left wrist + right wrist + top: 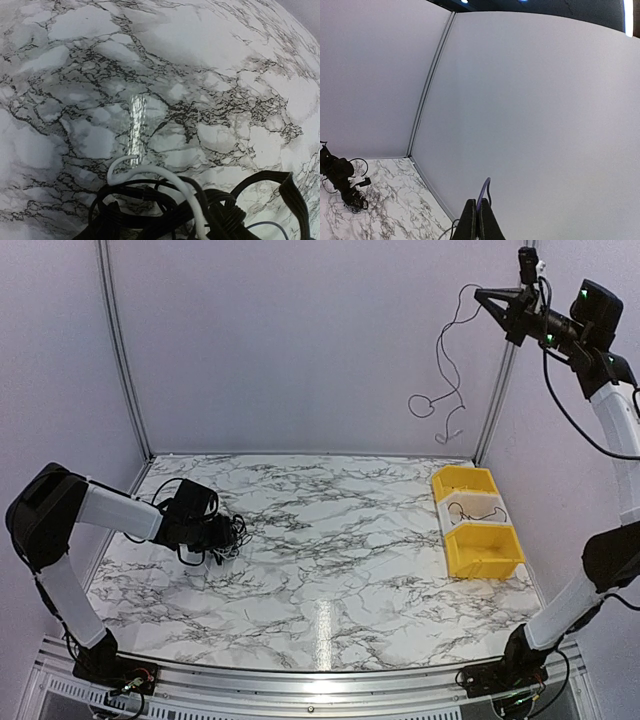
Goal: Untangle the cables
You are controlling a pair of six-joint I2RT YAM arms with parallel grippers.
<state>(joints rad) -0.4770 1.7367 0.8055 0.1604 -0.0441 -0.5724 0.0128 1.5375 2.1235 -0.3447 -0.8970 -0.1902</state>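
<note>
Strand lifted clear at 1 o'clock, bundle held down at 9 o'clock.

The right gripper (476, 210) is clamped on one thin cable (484, 191) and raised high at 1 o'clock, so the strand hangs free, well apart from the rest. The left gripper (224, 536) is set on the bundle (200, 210), which lies on the table (330, 570) at 9 o'clock, presumably as an anchor; its opening cannot be told. Yellow bins (483, 550) are placed at 3 o'clock, likely for sorted cables.

A lab test cell: white panels (300, 340), aluminium framing (122, 350), marble-print tabletop (330, 540).
</note>
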